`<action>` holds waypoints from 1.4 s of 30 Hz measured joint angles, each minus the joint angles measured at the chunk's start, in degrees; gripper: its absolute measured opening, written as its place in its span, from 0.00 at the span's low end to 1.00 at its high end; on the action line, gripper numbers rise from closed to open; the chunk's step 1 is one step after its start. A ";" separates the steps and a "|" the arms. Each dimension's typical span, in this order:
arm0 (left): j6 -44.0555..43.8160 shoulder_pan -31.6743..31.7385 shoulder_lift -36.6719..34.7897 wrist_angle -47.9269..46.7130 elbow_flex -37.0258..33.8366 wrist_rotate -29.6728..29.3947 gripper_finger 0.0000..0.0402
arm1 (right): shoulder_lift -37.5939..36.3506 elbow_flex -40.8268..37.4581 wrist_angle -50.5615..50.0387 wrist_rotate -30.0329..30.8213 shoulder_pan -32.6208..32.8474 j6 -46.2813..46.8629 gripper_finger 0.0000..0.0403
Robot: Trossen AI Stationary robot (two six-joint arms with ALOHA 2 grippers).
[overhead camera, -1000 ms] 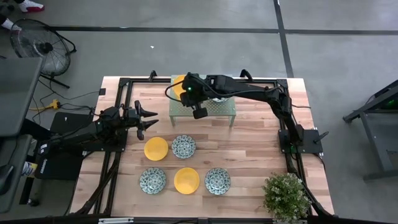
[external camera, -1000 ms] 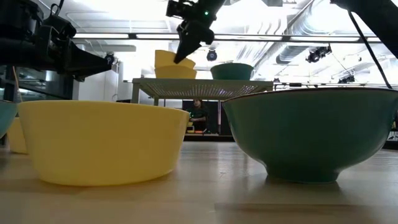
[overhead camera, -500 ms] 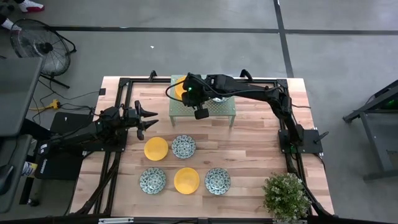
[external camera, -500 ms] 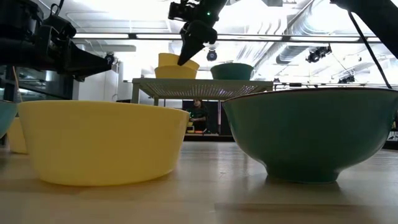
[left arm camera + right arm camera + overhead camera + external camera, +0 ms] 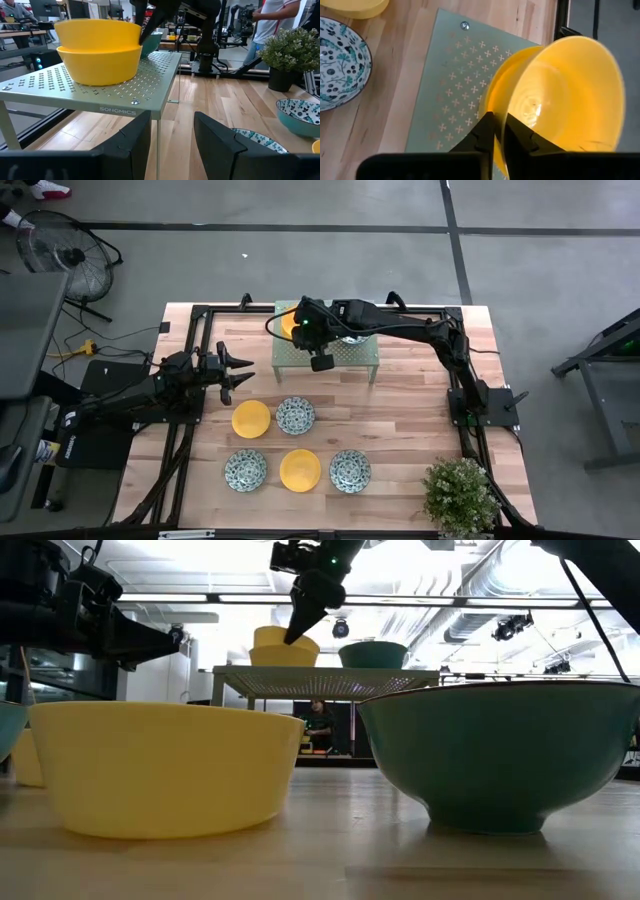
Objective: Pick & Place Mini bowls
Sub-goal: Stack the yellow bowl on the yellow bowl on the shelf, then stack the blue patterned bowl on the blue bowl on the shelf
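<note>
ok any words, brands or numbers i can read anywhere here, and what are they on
"SONGMICS": on the front edge of the pale green perforated rack, seen in the left wrist view.
Nothing else can be read. The yellow bowls stacked on the rack are plain, and the patterned bowls on the table carry only leaf-like decoration, no lettering.
In the room behind, screens and equipment are too small or blurred to make out any text.

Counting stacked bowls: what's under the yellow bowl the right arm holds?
Another yellow bowl sits under the top bowl, on the rack. Its inside is covered.
</note>
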 joint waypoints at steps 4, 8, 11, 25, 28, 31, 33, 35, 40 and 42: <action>0.00 0.00 -0.01 0.00 0.00 -0.02 0.37 | 0.00 0.00 0.24 0.02 0.00 0.01 0.09; 0.00 0.01 0.01 -0.01 0.00 -0.02 0.37 | 0.00 0.00 0.37 0.02 0.00 0.03 0.14; 0.00 0.02 0.01 0.00 0.00 -0.05 0.37 | -0.01 0.00 0.40 0.02 0.00 0.03 0.18; 0.01 0.02 0.01 -0.02 0.00 -0.20 0.37 | -0.33 0.00 1.66 0.22 0.08 3.14 0.28; 0.01 0.02 -0.01 -0.02 0.00 -0.17 0.37 | -0.91 -0.09 1.61 0.22 0.60 3.22 0.28; 0.01 -0.01 -0.01 -0.02 0.00 -0.15 0.37 | -1.71 -0.07 1.66 0.22 1.50 3.26 0.28; -0.01 -0.01 0.01 0.00 0.00 -0.13 0.37 | -2.27 -0.07 1.24 -0.20 2.13 4.06 0.28; -0.01 0.01 0.01 -0.02 0.00 -0.08 0.37 | -2.76 -0.07 1.02 -0.32 2.95 4.78 0.28; 0.01 0.00 0.01 -0.01 0.00 0.08 0.37 | -3.76 -0.04 -2.20 -0.50 5.36 8.44 0.28; -0.01 0.00 -0.01 -0.01 0.00 0.08 0.37 | -3.76 -0.04 -3.91 -0.87 6.36 10.20 0.28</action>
